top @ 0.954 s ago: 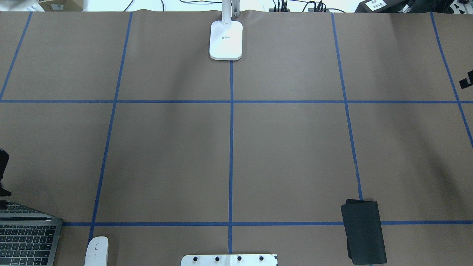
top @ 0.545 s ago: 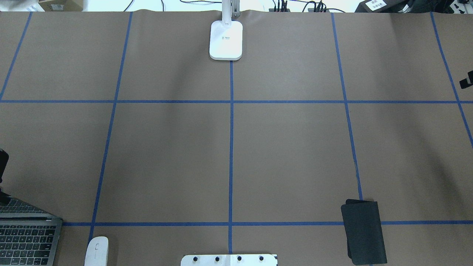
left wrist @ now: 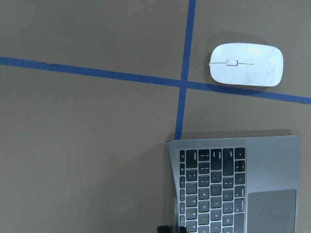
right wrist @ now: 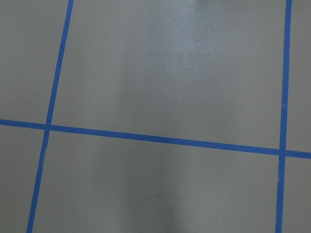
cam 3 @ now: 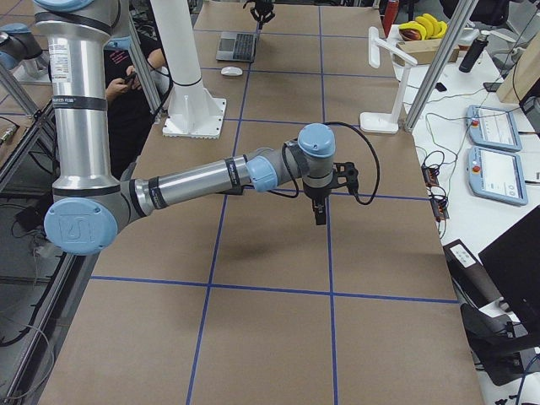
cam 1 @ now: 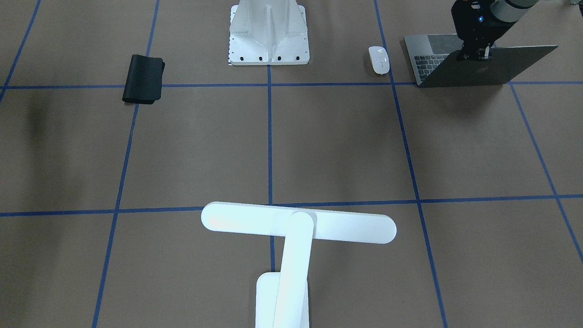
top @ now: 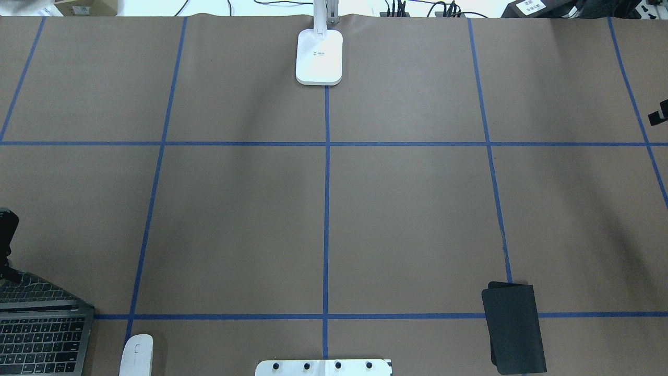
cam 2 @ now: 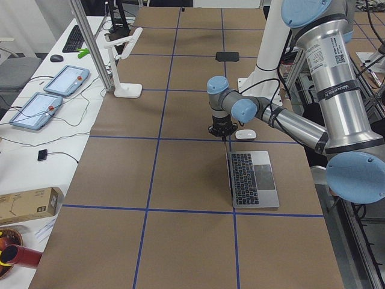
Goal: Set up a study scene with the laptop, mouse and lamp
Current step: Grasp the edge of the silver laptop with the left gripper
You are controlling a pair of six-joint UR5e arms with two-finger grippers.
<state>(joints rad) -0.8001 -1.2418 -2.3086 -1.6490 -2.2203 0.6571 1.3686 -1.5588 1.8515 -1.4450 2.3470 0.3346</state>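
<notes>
Pinching the top edge of the lid, the left gripper (cam 1: 477,53) appeared closed on the laptop (cam 1: 483,70), which stood open with its keyboard exposed, well out to the robot's left of the white pedestal (cam 1: 268,32) and about level with the pedestal's front edge. Right gripper (cam 3: 321,211): hung above bare table (cam 1: 341,146), well forward of the pedestal on the robot's right; whether its jaws stood open or closed could not be told. Mouse (cam 1: 379,59): lay flat between the pedestal and the laptop, apart from both. Lamp (cam 1: 298,223): stood upright at the table's far edge, straight across from the pedestal, bar horizontal. Black mat (cam 1: 143,78): lay to the pedestal's right, well apart, with nothing on it. Progress, as judged: lid already open, laptop being shifted by it; laptop, mouse and lamp were not yet grouped, so gathering them into one study arrangement remained.
</notes>
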